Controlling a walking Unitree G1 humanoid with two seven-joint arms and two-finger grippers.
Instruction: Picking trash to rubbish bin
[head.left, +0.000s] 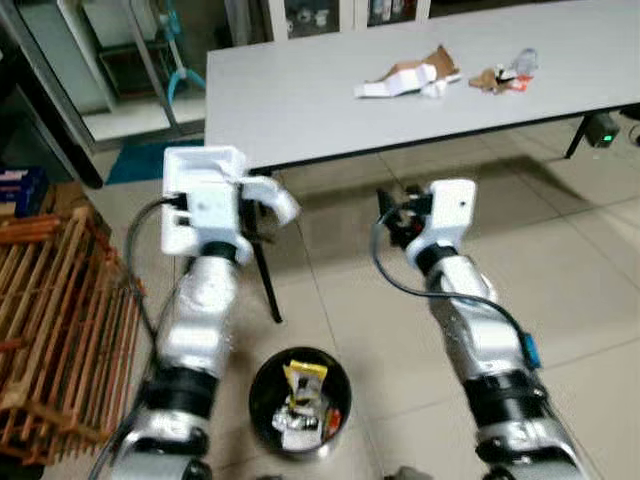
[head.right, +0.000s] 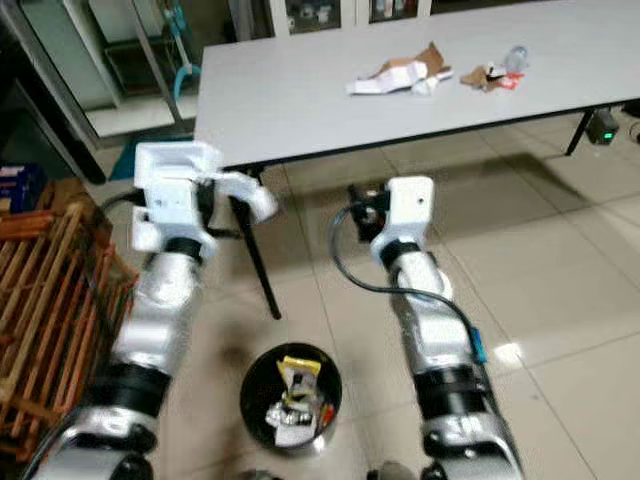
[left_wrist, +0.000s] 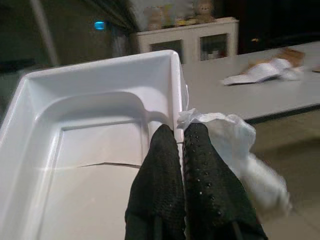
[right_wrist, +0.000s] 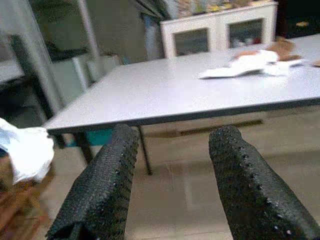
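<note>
- You are facing a long grey table (head.left: 330, 95) that is stretching ahead of both grippers, with its near edge lying just beyond them.
- Beside your left arm, on its outer side, a wooden slatted crate (head.left: 55, 320) is standing on the tiled floor (head.left: 580, 260).
- Below and behind both grippers, between your two arms, a black rubbish bin (head.left: 299, 401) is sitting on the floor, and it is already holding a yellow wrapper and some other scraps.
- Your left gripper (left_wrist: 181, 145) is clenching the rim of a white plastic tray (left_wrist: 95, 125); its two black fingers are pressing together on the tray's side wall.
- A crumpled white tissue (left_wrist: 235, 150) is bunching against that same gripper, just beside the tray wall; you cannot tell whether the fingers are pinching it as well.
- Your right gripper (right_wrist: 172, 175) is hanging released in front of the table edge, its fingers (right_wrist: 105, 185) standing well apart with nothing between them.
- Well ahead of the right gripper, on the far part of the tabletop, torn white and brown paper trash (head.left: 410, 78) is lying flat.
- Just beyond that, further to the right gripper's outer side, a smaller clump of wrappers (head.left: 505, 75) is resting on the table; its pieces are too small to tell apart.
</note>
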